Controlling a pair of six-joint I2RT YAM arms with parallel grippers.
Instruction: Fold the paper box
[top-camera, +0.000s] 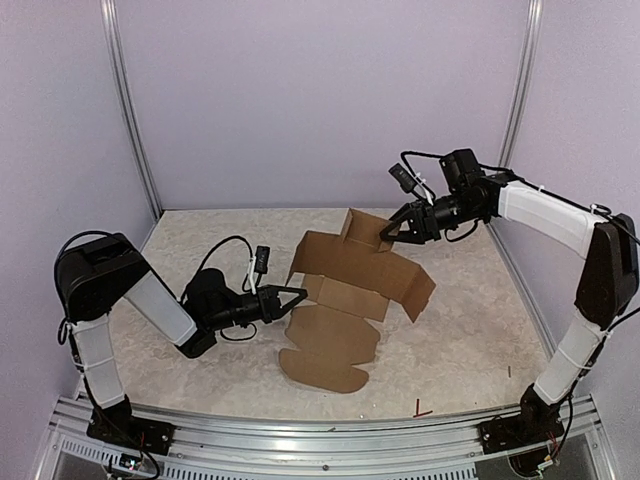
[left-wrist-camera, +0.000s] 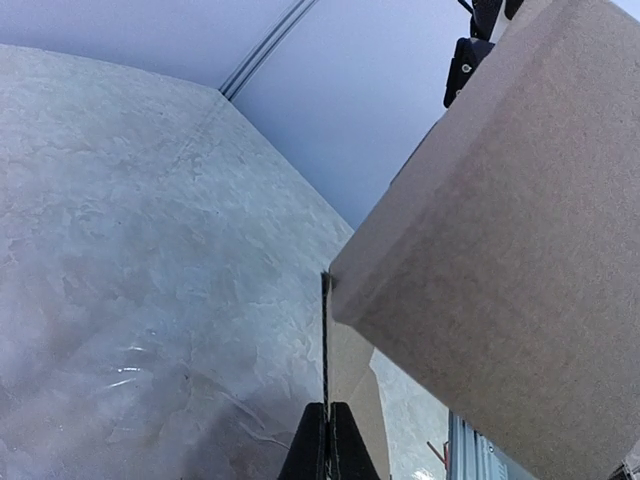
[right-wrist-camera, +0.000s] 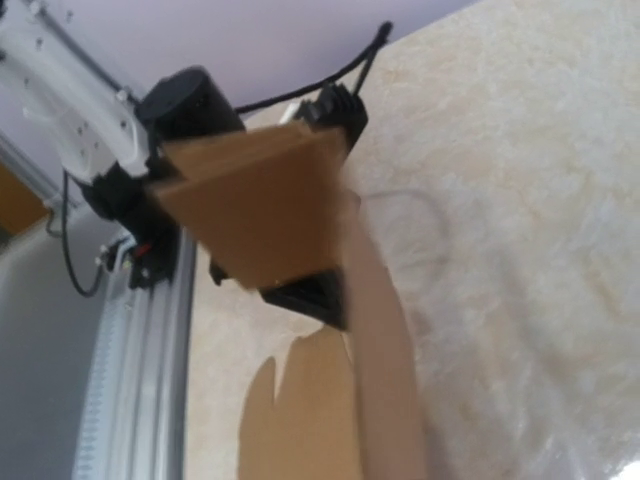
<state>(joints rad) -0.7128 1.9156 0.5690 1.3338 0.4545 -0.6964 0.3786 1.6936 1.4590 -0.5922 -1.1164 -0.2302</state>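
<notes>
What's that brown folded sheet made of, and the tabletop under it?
The paper box looks like plain brown cardboard, matte and unprinted, holding crisp creases. The table seems a pale marbled laminate or vinyl, slightly glossy where light reflects in the left wrist view.

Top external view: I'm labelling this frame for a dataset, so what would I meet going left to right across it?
Left arm's black shoulder housing → left claw, pinching the sheet's edge → plain brown cardboard paper box → right arm's white forearm.
</notes>
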